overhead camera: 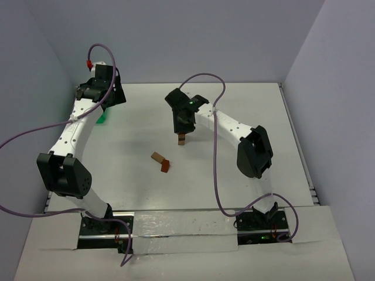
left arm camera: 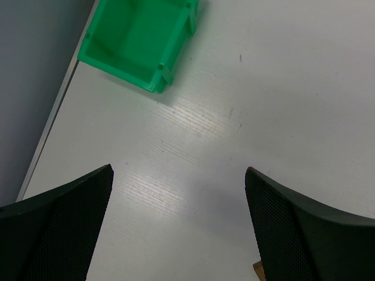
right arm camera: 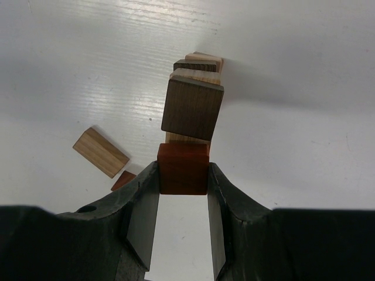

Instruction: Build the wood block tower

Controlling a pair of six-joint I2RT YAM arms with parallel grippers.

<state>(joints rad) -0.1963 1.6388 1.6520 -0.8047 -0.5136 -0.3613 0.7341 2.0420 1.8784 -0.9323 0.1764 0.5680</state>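
Note:
The wood block tower (right arm camera: pixel 193 105) stands as a narrow stack of tan and dark brown blocks, with a dark brown block uppermost in the right wrist view. My right gripper (right arm camera: pixel 183 175) is shut on a reddish-brown block (right arm camera: pixel 183 168), held just on the near side of the tower's top; I cannot tell whether they touch. From above, the right gripper (overhead camera: pixel 182 133) hangs over the tower (overhead camera: pixel 181 140) at mid-table. A tan block (overhead camera: pixel 157 157) and a reddish-brown block (overhead camera: pixel 166 166) lie loose to its left. My left gripper (left arm camera: pixel 179 171) is open over bare table at the far left.
A green plastic bin (left arm camera: pixel 137 41) sits by the table's left edge, just beyond the left gripper; from above the green bin (overhead camera: pixel 102 118) peeks out under the left arm. Grey walls close in the table at the back and sides.

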